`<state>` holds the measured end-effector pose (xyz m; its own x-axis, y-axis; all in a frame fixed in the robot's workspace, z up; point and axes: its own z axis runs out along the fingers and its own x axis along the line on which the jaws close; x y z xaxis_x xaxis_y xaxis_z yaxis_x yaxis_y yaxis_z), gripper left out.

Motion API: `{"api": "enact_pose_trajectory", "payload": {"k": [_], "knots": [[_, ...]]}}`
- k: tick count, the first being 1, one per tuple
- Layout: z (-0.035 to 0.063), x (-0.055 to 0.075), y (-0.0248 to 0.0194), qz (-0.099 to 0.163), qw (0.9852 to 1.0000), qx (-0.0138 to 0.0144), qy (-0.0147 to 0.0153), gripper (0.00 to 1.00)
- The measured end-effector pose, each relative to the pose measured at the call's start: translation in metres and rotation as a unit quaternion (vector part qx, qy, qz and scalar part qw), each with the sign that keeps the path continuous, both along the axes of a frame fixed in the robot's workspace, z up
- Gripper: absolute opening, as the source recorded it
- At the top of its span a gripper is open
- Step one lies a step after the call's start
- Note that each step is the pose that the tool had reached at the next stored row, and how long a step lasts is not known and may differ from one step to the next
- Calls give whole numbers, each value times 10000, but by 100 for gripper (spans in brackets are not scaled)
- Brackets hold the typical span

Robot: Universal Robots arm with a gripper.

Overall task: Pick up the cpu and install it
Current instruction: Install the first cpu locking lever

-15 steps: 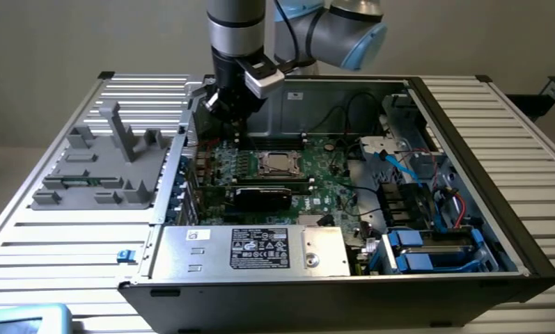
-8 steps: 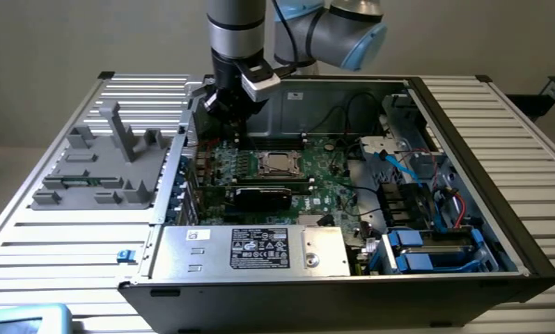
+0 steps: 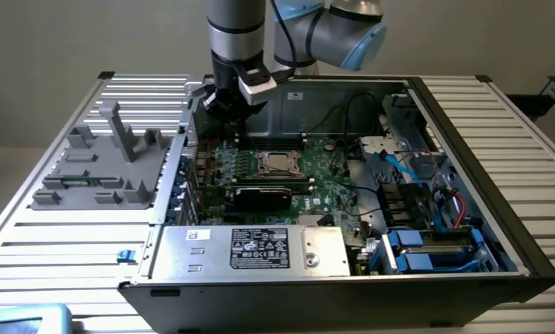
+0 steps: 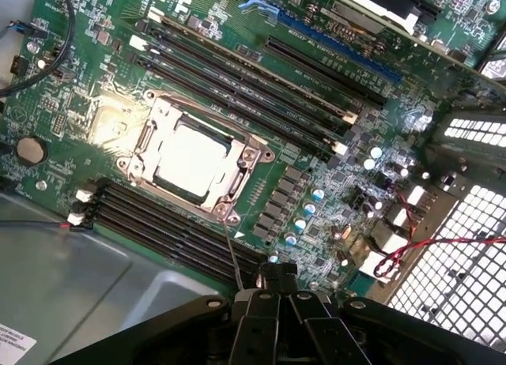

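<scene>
A robotics lab bench is showing here: a Universal Robots arm (image 3: 235,28) is hanging over an open computer tower (image 3: 333,306) that is lying on its side on a slatted aluminium table (image 3: 510,132). Its green motherboard (image 3: 329,188) and seated cpu (image 3: 277,163) are lying exposed, while a grey parts fixture (image 3: 101,174) is sitting at the exterior view's left.

Soft even light, white glare on the cpu (image 4: 194,156)

the cpu (image 4: 194,156) is shiny metal, its socket frame (image 4: 144,140) polished metal, the motherboard (image 4: 316,171) glossy.
</scene>
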<state>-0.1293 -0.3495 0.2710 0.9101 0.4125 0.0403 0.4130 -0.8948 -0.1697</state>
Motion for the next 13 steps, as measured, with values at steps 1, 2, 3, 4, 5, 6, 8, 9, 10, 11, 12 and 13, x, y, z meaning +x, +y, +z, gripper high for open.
{"api": "enact_pose_trajectory", "payload": {"k": [1,2,3,4,5,6,8,9,10,11,12,13], "knots": [[-4,0,0,-65,10000,14,0,11],[-10,0,0,-132,9999,25,0,11],[-14,1,0,-198,9998,32,-1,11],[-17,1,0,-262,9997,33,1,11],[-20,0,0,-321,9995,32,7,11],[-22,0,0,-370,9993,31,21,11],[-24,0,0,-452,9989,30,71,11],[-23,-2,0,-486,9988,32,93,11],[-24,-3,0,-520,9986,37,110,11],[-26,-3,0,-553,9984,46,122,11],[-29,-4,0,-584,9982,54,131,11],[-31,-5,0,-614,9980,58,138,11]]}}
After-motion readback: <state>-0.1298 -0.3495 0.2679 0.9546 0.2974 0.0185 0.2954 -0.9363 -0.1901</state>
